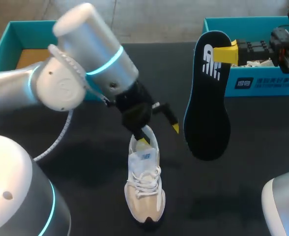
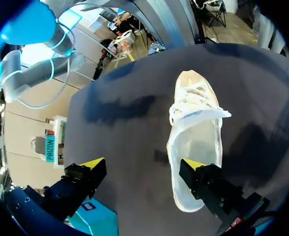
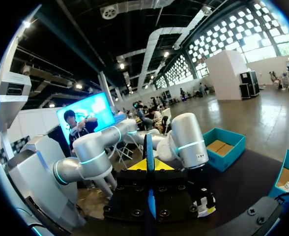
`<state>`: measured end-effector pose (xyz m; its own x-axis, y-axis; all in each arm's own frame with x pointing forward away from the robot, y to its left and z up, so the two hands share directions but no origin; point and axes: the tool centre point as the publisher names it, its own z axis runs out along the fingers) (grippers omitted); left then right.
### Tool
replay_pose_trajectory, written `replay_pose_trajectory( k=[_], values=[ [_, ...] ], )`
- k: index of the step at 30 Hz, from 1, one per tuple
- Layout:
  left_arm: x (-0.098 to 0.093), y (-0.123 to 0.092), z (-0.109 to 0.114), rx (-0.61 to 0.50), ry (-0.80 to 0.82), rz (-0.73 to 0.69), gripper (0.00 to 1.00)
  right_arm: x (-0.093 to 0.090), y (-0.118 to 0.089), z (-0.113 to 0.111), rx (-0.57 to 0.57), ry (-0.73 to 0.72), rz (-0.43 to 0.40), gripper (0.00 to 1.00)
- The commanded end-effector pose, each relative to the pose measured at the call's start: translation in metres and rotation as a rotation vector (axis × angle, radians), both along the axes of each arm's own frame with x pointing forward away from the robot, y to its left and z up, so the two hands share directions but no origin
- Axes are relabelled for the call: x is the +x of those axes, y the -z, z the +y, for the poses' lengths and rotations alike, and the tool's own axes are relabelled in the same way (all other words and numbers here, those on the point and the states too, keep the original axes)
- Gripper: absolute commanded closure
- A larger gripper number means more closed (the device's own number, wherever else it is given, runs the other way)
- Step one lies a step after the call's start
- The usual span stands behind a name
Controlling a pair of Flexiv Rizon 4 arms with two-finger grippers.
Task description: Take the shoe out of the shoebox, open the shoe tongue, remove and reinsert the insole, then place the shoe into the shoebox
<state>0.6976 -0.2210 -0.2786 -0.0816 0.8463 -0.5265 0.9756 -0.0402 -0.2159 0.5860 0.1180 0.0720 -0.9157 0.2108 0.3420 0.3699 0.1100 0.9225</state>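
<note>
left hand (image 1: 158, 134) is hovering wide open over the heel end of the shoe (image 1: 144, 182), one finger at the collar, gripping nothing. shoe is standing upright mid-table (image 1: 95, 196), toe pointing near. right hand (image 1: 226, 53) is clamping the insole (image 1: 207, 103) by its top, dangling it right of the shoe, in front of the right shoebox (image 1: 262, 83).

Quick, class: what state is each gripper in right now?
Left gripper: open, one finger at the heel of the shoe, holding nothing.
Right gripper: closed on the insole.
</note>
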Motion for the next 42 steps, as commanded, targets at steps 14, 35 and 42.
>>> replay_pose_trajectory(
  k=[14, 35, 42],
  values=[
    [0.007, -0.062, 0.026, -0.596, -0.092, 0.044, 0.00, 0.004, -0.003, 0.004, -0.005, -0.005, 0.004, 1.00],
    [0.027, -0.117, 0.030, -0.940, -0.087, 0.092, 0.00, 0.004, -0.003, 0.004, -0.005, -0.005, 0.004, 1.00],
    [0.033, -0.133, 0.030, -0.981, -0.087, 0.058, 0.00, 0.004, -0.003, 0.004, -0.005, -0.005, 0.004, 1.00]
  ],
)
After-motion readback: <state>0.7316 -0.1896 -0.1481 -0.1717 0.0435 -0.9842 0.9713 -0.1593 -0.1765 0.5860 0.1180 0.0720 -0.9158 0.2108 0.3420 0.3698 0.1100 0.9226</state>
